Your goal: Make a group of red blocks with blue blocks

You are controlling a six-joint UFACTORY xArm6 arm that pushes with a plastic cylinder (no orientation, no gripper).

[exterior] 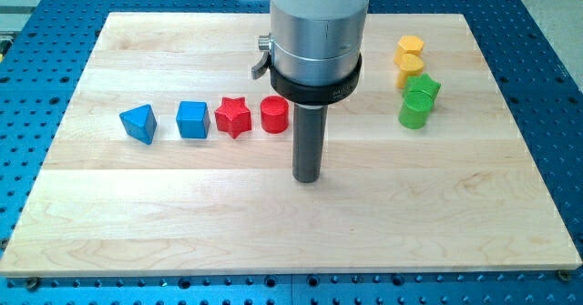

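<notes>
A blue triangular block (138,123), a blue cube (193,119), a red star (233,116) and a red cylinder (274,115) lie in a row across the board's left half, close together. My tip (307,178) rests on the board, just right of and below the red cylinder, a short gap apart from it. The rod and its wide grey housing rise toward the view's top.
At the view's upper right stand two yellow blocks (410,57) stacked in line, a green star (423,89) and a green cylinder (414,113). The wooden board (291,232) sits on a blue perforated table.
</notes>
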